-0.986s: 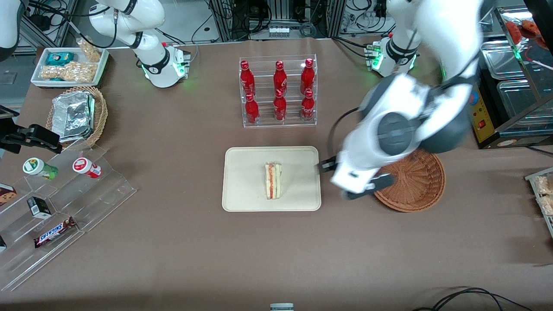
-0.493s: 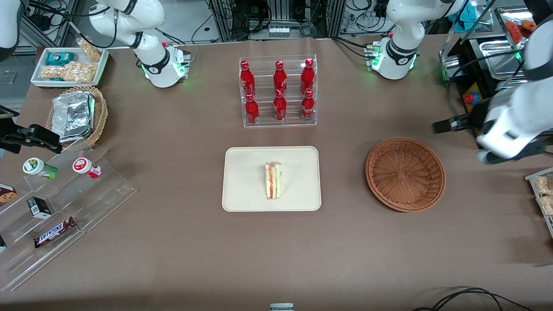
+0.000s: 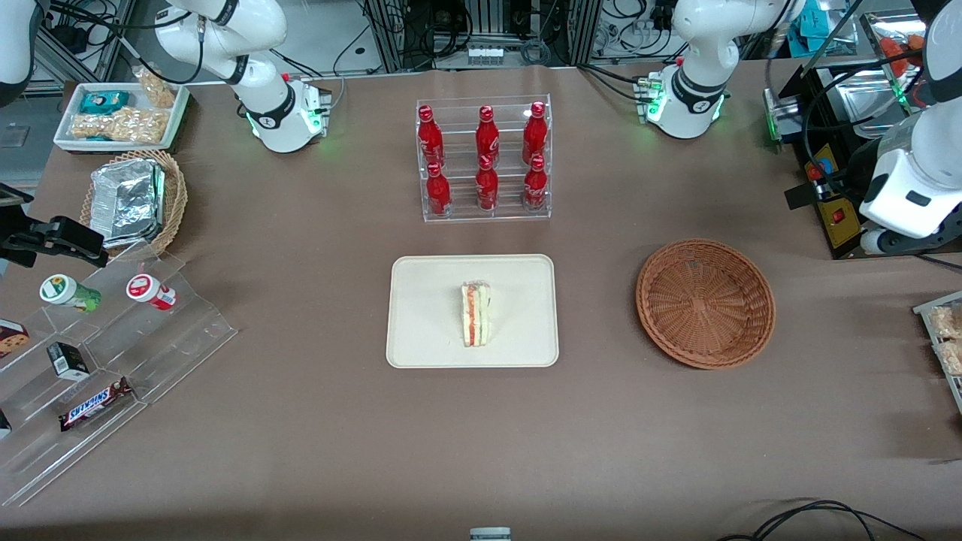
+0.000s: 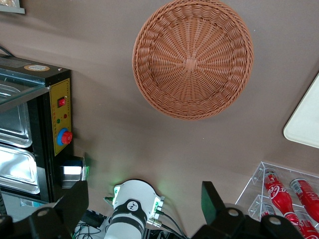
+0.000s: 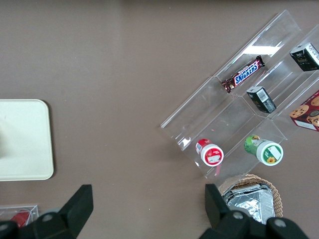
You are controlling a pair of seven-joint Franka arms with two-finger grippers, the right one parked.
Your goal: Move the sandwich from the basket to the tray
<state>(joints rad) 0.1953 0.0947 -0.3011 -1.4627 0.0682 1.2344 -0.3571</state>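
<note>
One sandwich (image 3: pixel 476 314) sits on one tray (image 3: pixel 428 300), beside one brown basket (image 3: pixel 705 302). Six red bottles (image 3: pixel 486 156) fill one clear rack (image 3: pixel 485 214). Toward the parked arm's end: one tan basket (image 3: pixel 174 197) holding one foil pack (image 3: pixel 128 200), one white tray (image 3: pixel 122 115) of snacks, and one stepped stand (image 3: pixel 143 330) carrying two cups (image 3: pixel 150 291), one Snickers bar (image 3: pixel 95 403) and two small black boxes (image 3: pixel 69 361). One gripper (image 4: pixel 144 209), fingers apart, hangs at the working arm's end.

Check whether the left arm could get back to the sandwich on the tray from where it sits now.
Probably yes. The gripper hangs open above the working arm's end of the table, near the empty basket. The sandwich lies uncovered on the tray, with only bare table and that low basket between.
</note>
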